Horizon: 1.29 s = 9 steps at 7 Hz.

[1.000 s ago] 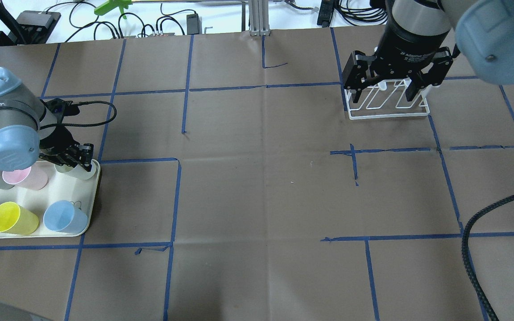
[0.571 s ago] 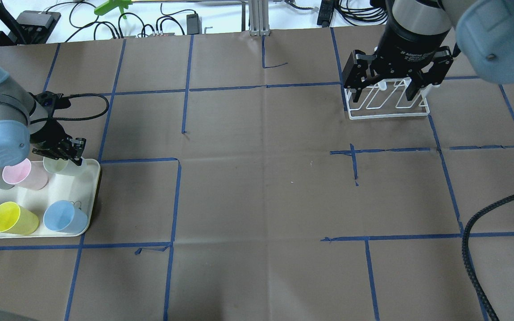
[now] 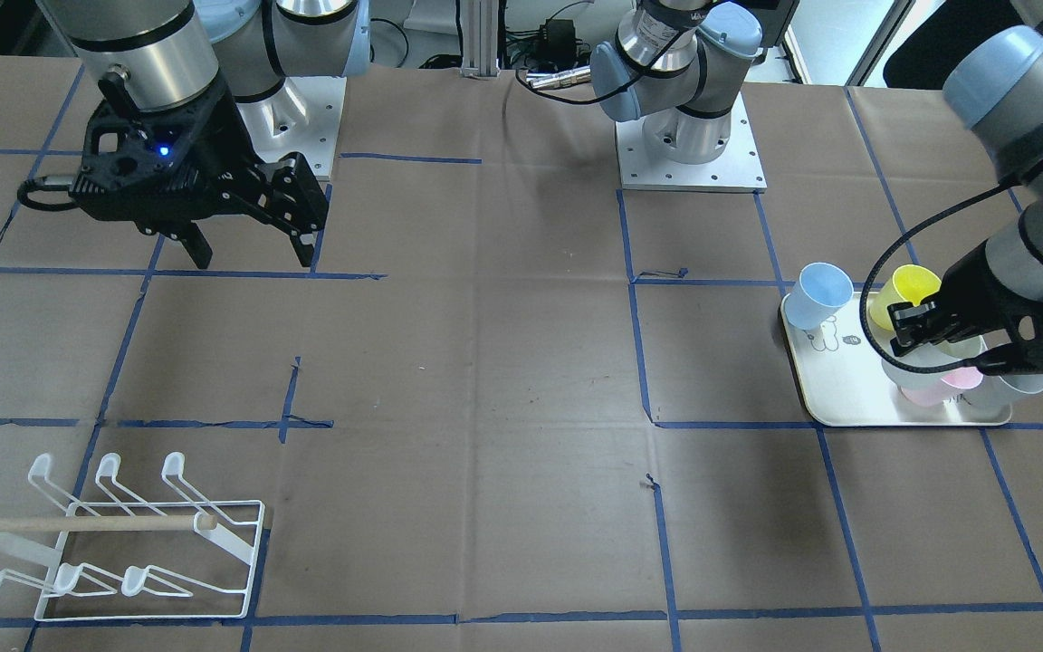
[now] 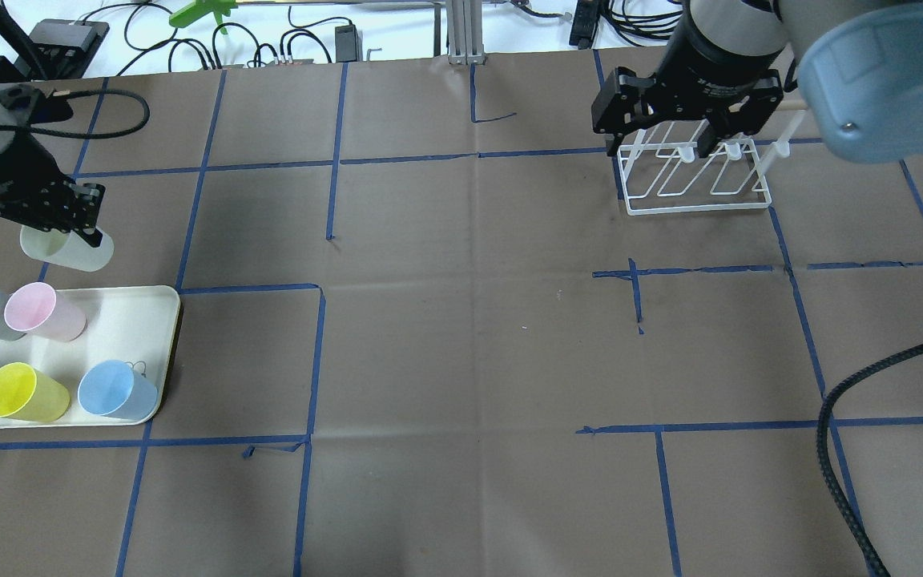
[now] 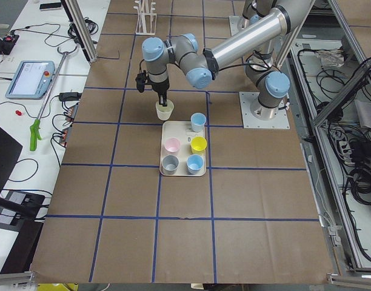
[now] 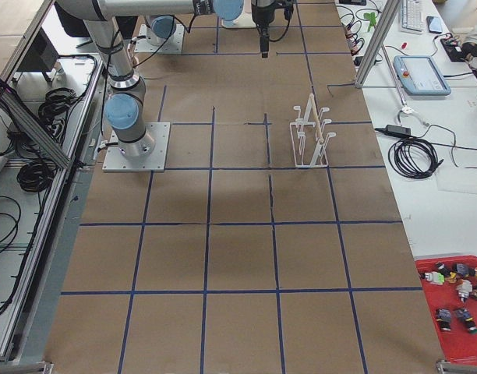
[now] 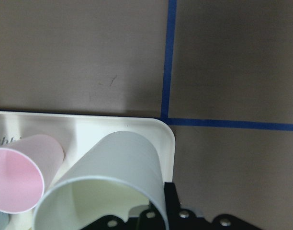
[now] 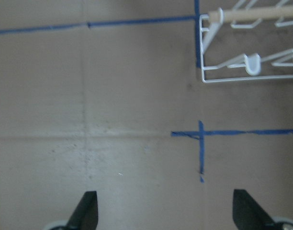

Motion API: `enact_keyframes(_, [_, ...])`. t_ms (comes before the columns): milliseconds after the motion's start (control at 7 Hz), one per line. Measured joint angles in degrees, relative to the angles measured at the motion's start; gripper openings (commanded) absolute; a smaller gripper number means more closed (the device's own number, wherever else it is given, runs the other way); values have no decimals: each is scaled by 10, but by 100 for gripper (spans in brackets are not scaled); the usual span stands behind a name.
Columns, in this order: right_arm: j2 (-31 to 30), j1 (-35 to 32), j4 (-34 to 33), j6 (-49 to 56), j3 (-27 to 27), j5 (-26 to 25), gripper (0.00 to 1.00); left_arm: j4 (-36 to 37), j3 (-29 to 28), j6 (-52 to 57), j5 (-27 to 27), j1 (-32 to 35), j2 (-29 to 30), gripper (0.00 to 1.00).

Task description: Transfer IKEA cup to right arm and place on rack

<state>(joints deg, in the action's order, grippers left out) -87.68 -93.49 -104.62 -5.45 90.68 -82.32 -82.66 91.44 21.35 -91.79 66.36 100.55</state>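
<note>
Both aloft, pointing down — left gripper (image 4: 59, 218) clamping pale cup (image 4: 69, 250), right gripper (image 3: 254, 255) spread wide.

Up high on the robot's side, the overhead camera looks forward and down over the brown paper-covered table (image 4: 461, 336). Across from it, the front camera faces back, steeply down, with the square silver base plates (image 3: 689, 154) at its top. Both take in the low white wire rack with a wooden dowel (image 3: 105, 523) and the cream rectangular tray (image 4: 121, 320). The two end cameras look along the table from far off: the left one shares the tray, the right one the rack. The left wrist camera sits tight above the tray's corner, the pale green plastic cup (image 7: 113, 163) looming large. The right wrist camera looks down, the rack in its top right corner.
</note>
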Motion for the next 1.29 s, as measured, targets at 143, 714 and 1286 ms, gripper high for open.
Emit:
enact_keyframes(143, [15, 1, -92, -8, 18, 53, 99, -59, -53, -7, -1, 15, -2, 0])
enact_keyframes(714, [67, -1, -452, -341, 105, 254, 100, -86, -105, -9, 53, 48, 7, 0])
enact_keyframes(1286, [92, -6, -588, -733, 162, 323, 100, 180, 11, -9, 238, 94, -16, 0])
